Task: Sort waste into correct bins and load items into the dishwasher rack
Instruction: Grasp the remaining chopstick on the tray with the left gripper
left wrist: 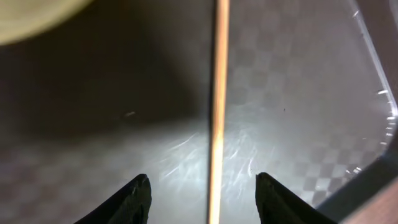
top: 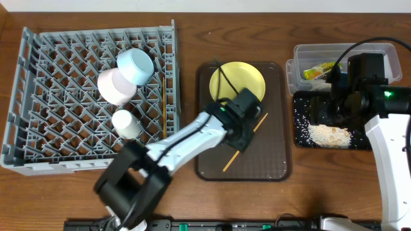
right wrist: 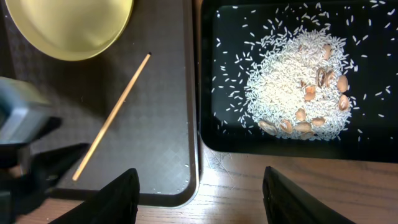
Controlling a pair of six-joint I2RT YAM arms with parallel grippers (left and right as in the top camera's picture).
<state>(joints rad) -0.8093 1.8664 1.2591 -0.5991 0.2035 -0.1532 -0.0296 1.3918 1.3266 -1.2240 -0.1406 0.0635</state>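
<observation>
One wooden chopstick [top: 246, 144] lies slanted on the brown tray [top: 270, 163], below the yellow-green plate [top: 237, 80]. My left gripper [top: 249, 123] is open low over the tray, its fingers [left wrist: 202, 190] either side of the chopstick [left wrist: 217, 106]. My right gripper [top: 329, 109] is open and empty, high over the black tray [top: 300, 102], which holds white rice and nut shells [right wrist: 292, 81]. Its fingers [right wrist: 199, 190] show above bare table. The clear tub [top: 359, 52] holds the yellow-green wrapper [top: 319, 72]. The grey rack [top: 38, 96] holds the light blue bowl [top: 135, 66], white bowl [top: 114, 86] and white cup [top: 126, 124].
The brown tray [right wrist: 161, 130] and black tray [right wrist: 208, 124] sit close side by side with a narrow strip of wooden table between them. My left arm [right wrist: 18, 143] shows at the left edge of the right wrist view. The plate [right wrist: 68, 25] is at the tray's far end.
</observation>
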